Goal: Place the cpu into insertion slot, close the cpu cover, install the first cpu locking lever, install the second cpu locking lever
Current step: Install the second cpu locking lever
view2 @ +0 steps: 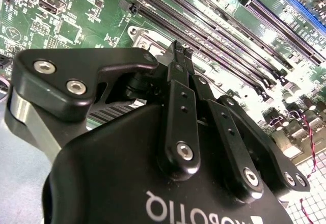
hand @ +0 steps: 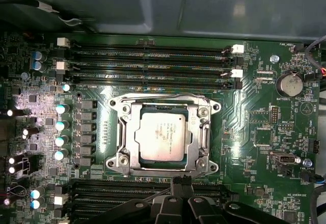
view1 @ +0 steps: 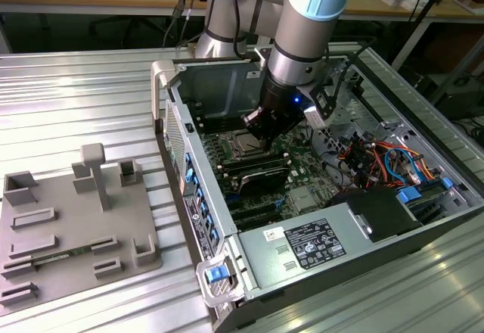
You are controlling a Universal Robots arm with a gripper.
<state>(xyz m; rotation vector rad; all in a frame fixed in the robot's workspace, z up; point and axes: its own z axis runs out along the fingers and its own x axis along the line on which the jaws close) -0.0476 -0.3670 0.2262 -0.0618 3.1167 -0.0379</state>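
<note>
The cpu (hand: 162,136), a flat silver-grey square, lies flat in the insertion slot (hand: 118,159) on the green motherboard. The shiny cpu cover (hand: 158,102) lies down around it as a frame, and a thin metal lever (hand: 206,132) runs along one side. In the first wrist view my gripper (hand: 181,180) is shut with nothing between its fingers, its tips just off the socket's edge over a memory slot. The second wrist view shows the black fingers (view2: 175,96) pressed together at the tips. In the exterior view the gripper (view1: 255,130) hovers low beside the cpu (view1: 246,148).
Long black memory slots (hand: 153,56) flank the socket on two sides. The open case's metal walls (view1: 178,113) surround the board, with coloured cables (view1: 378,159) and a power supply (view1: 310,246) at the exterior view's right. A grey fixture plate (view1: 68,227) lies on the table at the left.
</note>
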